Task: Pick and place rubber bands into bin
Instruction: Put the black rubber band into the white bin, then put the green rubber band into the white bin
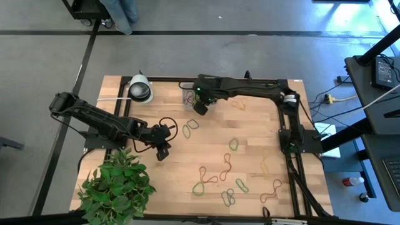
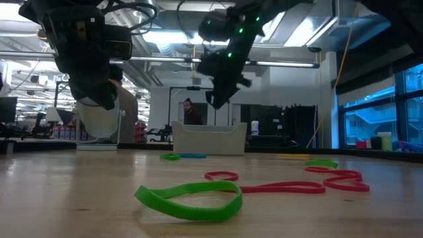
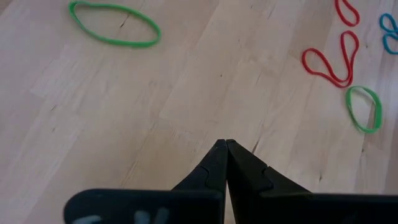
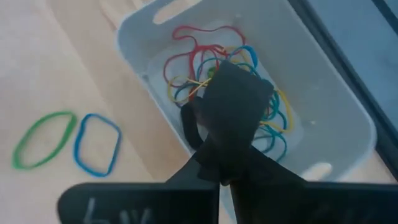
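The bin [image 1: 189,98], a white shallow tub, stands at the table's far middle and holds several coloured rubber bands [image 4: 186,68]. My right gripper [image 4: 224,71] hangs over the bin [image 4: 336,118] with its fingers shut; a thin dark loop [image 4: 185,124] hangs beside them. In the low view the right gripper [image 2: 218,99] is above the bin [image 2: 210,139]. More rubber bands lie flat on the wood: green [image 1: 190,128], green [image 1: 234,144], red [image 1: 225,165]. My left gripper [image 1: 164,152] hovers shut over bare wood [image 3: 225,143], touching nothing. My right gripper appears to pinch one thin dark rubber band [image 4: 185,124] between its shut fingers, coming from above and slanting down. The band hangs slack as a loop beside the fingers, clear of the table and over the bin's inside. The fingers themselves hide the place of contact.
A white lamp-like device stands at the far left and a leafy plant [image 1: 119,187] fills the near left corner. A green [image 4: 42,140] and a blue band [image 4: 96,143] lie beside the bin. A person [image 2: 188,112] stands in the room behind.
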